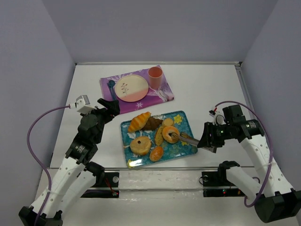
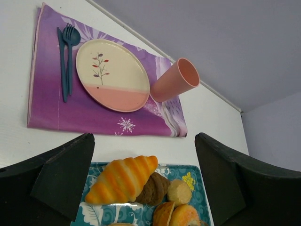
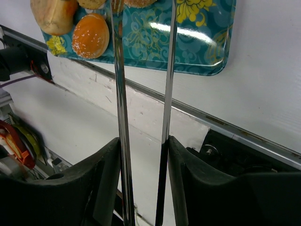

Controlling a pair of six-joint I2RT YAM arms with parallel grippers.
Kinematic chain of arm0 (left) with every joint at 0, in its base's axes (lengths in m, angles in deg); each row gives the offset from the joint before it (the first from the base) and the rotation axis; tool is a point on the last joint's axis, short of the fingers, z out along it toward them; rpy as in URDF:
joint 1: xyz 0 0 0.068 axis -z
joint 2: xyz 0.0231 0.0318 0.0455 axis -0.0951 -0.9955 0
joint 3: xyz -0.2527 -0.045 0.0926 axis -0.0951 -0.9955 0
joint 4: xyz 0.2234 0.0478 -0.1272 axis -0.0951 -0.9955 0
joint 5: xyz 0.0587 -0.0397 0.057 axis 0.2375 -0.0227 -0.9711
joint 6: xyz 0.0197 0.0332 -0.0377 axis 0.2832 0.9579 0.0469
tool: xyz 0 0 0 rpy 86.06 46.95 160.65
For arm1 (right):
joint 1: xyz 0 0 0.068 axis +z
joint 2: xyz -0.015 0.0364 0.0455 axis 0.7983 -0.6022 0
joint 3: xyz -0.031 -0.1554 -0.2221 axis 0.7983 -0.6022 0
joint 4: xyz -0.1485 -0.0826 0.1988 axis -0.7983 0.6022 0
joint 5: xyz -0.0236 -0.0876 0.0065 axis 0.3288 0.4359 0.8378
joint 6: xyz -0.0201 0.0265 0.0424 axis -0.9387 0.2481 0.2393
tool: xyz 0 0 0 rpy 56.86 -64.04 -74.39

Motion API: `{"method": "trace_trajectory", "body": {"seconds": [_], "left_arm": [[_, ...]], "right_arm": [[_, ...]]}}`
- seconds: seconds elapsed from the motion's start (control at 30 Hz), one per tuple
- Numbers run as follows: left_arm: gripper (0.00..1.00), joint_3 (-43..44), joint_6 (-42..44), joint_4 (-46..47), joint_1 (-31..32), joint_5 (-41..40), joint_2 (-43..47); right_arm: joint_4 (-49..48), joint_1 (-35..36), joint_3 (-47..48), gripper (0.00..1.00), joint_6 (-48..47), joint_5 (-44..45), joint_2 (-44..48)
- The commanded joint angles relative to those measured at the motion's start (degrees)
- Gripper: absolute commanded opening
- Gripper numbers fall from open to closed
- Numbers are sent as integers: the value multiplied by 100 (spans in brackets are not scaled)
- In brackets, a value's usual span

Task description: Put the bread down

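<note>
The bread (image 1: 169, 133) lies flat on the right half of the blue tray (image 1: 186, 118), just below the middle of the top view. It is a ring with no long axis, and its dark hole faces up. The right gripper (image 1: 203, 141) is clamped narrowly on metal tongs (image 1: 188, 139), whose tips reach left onto the bread. The left gripper (image 1: 112, 107) is spread wide and holds nothing, just beyond the tray's upper left corner.
</note>
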Motion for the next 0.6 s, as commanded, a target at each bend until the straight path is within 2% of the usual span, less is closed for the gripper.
{"method": "trace_trajectory", "body": {"seconds": [0.0,0.2,0.3,0.33,0.4,0.5,0.57], "left_arm": [[99,-38,40,126,-36,-12,37],[98,-82,4,134,-36,23,63],[96,-74,13,134,-36,41,72],[95,-74,22,126,-36,49,72],[94,-74,22,126,-36,58,116],[93,-82,13,135,-36,49,195],[92,-91,13,135,-36,67,239]], "right_arm": [[-612,48,-80,47,143,-31,-119],[-990,48,-167,44,363,-119,-102],[-1060,48,-194,35,434,-207,-110],[-1052,48,-177,26,451,-224,-93],[-974,48,-46,15,460,-207,-49],[-737,48,270,7,469,-49,48],[-604,48,447,7,443,143,83]]}}
